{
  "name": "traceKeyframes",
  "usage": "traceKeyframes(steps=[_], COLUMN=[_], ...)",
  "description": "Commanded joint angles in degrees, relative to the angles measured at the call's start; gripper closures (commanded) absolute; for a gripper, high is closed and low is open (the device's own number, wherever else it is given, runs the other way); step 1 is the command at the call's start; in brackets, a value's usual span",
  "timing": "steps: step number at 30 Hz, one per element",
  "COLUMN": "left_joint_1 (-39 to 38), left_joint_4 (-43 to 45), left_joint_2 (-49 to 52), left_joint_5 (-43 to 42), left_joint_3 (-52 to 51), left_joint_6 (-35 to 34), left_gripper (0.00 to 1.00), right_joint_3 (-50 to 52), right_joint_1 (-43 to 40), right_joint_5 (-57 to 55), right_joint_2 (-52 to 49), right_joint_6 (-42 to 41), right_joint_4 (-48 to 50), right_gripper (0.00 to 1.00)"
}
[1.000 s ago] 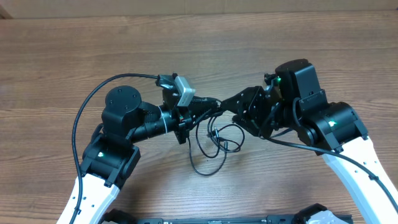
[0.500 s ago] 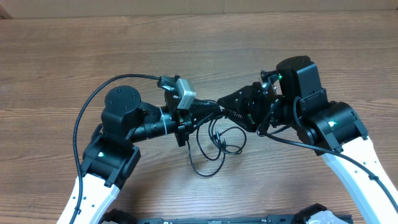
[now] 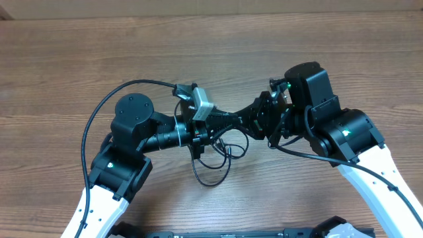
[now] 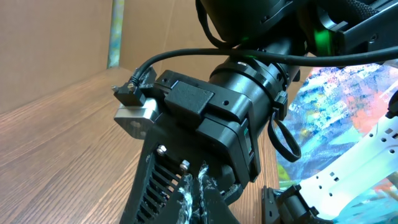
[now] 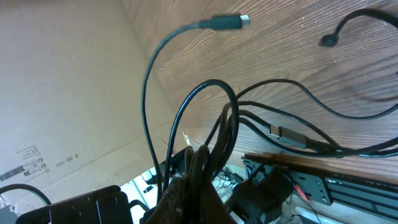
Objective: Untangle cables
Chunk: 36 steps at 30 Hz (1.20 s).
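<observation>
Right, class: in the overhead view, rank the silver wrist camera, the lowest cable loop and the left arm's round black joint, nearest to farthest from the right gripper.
From the right gripper, shut on the cables:
1. Silver wrist camera, just to its left.
2. Lowest cable loop, nearer the robot's base.
3. Round black joint, far left.

**Robot lab setup, not a home**

You've got a left arm (image 3: pixel 112 175) and a right arm (image 3: pixel 360 142) working over a wood-grain desk (image 3: pixel 66 59). It's fenced by a plain cardboard wall (image 5: pixel 62 74) with shipping marks. Test-rig vibes.
</observation>
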<state>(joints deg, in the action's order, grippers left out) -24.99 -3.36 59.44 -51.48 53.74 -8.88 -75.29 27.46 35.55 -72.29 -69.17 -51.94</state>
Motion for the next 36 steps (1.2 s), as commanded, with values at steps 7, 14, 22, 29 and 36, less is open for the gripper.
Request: traceKeyframes(steps=[7,14,22,29,36], left_joint_1=[5.92,7.72,4.87,-0.48,-1.70], left_joint_4=[-2.54,-8.13,-16.04,-18.49,-19.78], left_joint_2=[-0.02,-0.22,-0.22,-0.22,-0.20], left_joint_5=[-0.63,-0.66,-3.78,0.50,8.68], left_joint_3=[0.55,0.55,0.52,0.52,0.52], left_joint_6=[-1.92,-2.03,4.07,10.88,10.86], left_gripper=[0.24,0.04,0.10,0.01,0.27], right_joint_3=[-0.92,-0.92,-0.92,-0.92,-0.92], right_joint_1=[-0.46,-3.43,-4.46,-4.46,-4.46], right_joint_5=[-3.85,-3.98,-3.89,-2.34,-0.46], right_joint_2=[-0.07,-0.07,-0.07,-0.07,-0.07], right_joint_6=[1.90,1.86,1.38,0.33,0.37], right_joint_4=[-3.96,-4.72,-3.63,-2.12,-2.14], right_gripper=[0.96,0.96,0.96,0.96,0.96])
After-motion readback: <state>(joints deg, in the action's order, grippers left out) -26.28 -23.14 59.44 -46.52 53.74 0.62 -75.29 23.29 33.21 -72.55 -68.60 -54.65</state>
